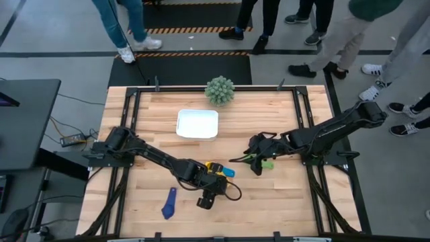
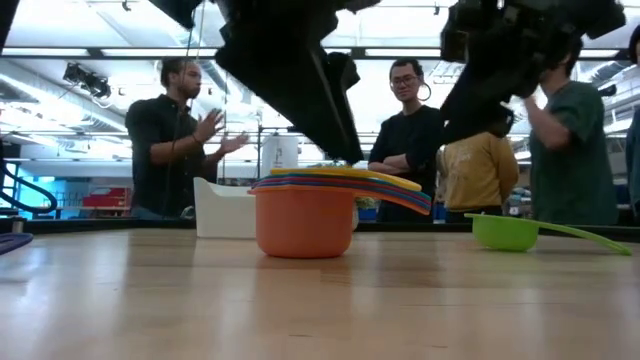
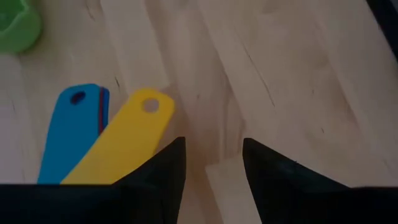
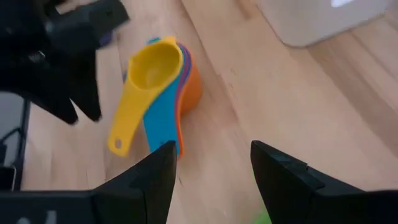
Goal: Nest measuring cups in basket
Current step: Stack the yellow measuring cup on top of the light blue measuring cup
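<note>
The basket (image 1: pixel 197 124), a shallow white bin, sat at about twelve o'clock from the table's middle, just below the spiky ball plant (image 1: pixel 220 90), and nothing showed inside it. It looked stiff and light, and probably easy to nudge when a cup is dropped in.

The stack of measuring cups (image 2: pixel 308 215) stood on the table (image 1: pixel 269 195) at about six o'clock from the basket, well apart from it. An orange cup was outermost, with thinner rims layered inside and a yellow cup (image 4: pixel 152 65) on top; the flat handles fanned out to one side, a blue handle (image 3: pixel 71 134) beside the yellow. These looked like rigid, light, smooth plastic, likely to slide on the wood, so the fanned handles seemed the fairest place to pinch, or the orange wall for lifting the whole nest.

The left gripper (image 1: pixel 207 199) hovered just past the stack at its six o'clock side, fingers (image 3: pixel 165 171) spread with only bare wood between them. The right gripper (image 1: pixel 257 165) hung at three o'clock from the stack, its fingers (image 4: pixel 155 171) also parted and empty, though the view was soft.

A green cup (image 2: pixel 506 231) lay just beside the right gripper, empty, its long handle resting low. A navy cup (image 1: pixel 168 204) lay alone at about eight o'clock from the stack.
</note>
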